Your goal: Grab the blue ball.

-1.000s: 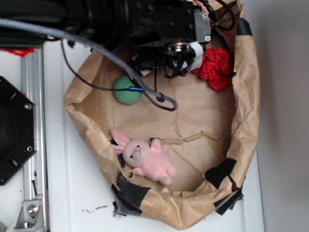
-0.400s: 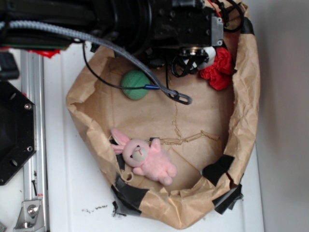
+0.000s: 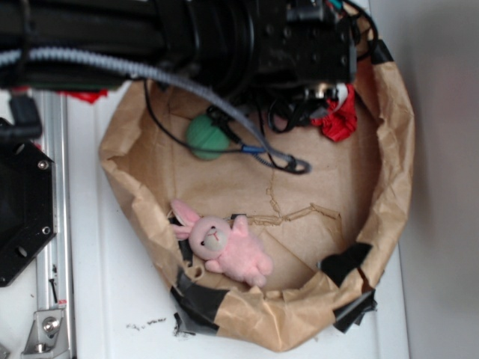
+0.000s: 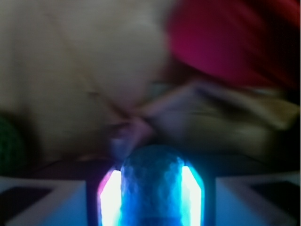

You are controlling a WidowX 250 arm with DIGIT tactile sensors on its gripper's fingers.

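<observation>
The black arm lies across the top of the exterior view, running from about nine o'clock toward two o'clock, its wrist end at the upper right. A grey braided cable droops from it and loops toward four o'clock. In the blurred wrist view the gripper sits at six o'clock, its glowing pads seemingly pressed on the blue ball.

The ball is bright blue with a dimpled texture, and the fingers at its two sides glow white with pink and cyan edges. The paper bag is tan brown, patched with black tape. The plush rabbit is pink, the second ball green, the crumpled cloth red. The surface is white.
</observation>
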